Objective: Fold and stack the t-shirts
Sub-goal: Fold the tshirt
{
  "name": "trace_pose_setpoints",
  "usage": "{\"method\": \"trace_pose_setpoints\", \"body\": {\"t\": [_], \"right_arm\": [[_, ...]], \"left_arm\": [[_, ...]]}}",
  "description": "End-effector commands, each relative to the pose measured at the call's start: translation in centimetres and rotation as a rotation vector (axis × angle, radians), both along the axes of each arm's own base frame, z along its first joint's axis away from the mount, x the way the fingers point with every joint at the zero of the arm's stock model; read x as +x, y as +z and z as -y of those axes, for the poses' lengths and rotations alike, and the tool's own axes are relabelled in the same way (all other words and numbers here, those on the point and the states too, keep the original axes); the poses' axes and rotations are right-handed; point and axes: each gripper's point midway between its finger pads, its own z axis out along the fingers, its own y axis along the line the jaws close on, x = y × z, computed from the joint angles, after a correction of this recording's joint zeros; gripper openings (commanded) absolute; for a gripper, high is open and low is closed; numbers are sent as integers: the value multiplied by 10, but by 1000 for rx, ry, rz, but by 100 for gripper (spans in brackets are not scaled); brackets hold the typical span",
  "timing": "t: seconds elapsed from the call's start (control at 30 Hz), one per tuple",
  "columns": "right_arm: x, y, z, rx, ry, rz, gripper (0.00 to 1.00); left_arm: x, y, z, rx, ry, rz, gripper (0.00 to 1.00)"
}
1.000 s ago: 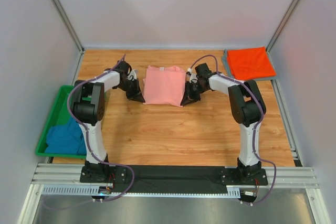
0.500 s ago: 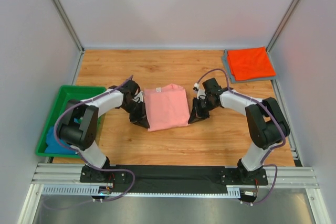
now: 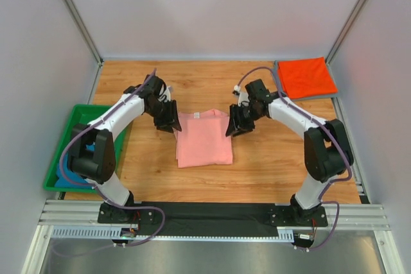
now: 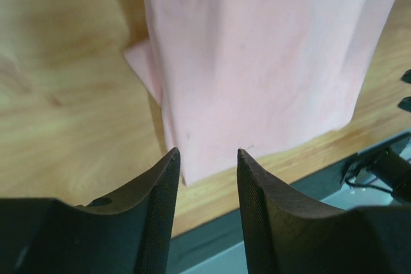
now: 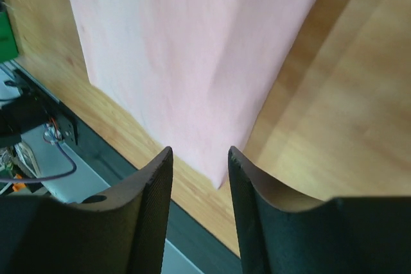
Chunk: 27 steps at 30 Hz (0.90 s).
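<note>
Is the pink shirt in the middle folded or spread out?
Folded: the pink t-shirt lies flat on the table as a compact rectangle, with an under-layer peeking out along one edge.

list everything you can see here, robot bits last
salmon-pink t-shirt: 1, pink, folded, table centre
orange-red t-shirt: 1, orange-red, far right corner, atop grey one
grey t-shirt: 1, grey, under it, edges showing
teal-blue t-shirt: 1, teal-blue, in bin, partly hidden
green bin: 1, green, table's left edge
table: 1, wood, under everything
left claw: 1, black, open, over pink shirt's left edge
right claw: 1, black, open, over its right edge
</note>
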Motion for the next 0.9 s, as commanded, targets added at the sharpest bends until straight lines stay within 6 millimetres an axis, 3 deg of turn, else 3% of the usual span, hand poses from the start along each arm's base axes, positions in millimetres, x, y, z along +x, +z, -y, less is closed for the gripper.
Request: {"method": "trace_pose_setpoints", "body": {"t": [0.0, 0.17, 0.33, 0.63, 0.87], "right_arm": [[54, 7, 8, 22, -10, 81, 42], [103, 5, 6, 28, 29, 147, 43], [114, -10, 2, 31, 93, 136, 44], [118, -33, -9, 85, 126, 92, 45], [123, -39, -11, 91, 129, 107, 44]], "left_arm": [[42, 3, -6, -12, -42, 119, 48], [79, -5, -1, -19, -129, 200, 48], [92, -15, 4, -28, -181, 231, 48], [94, -41, 6, -35, -210, 201, 47], [102, -39, 13, -67, -212, 227, 40]]}}
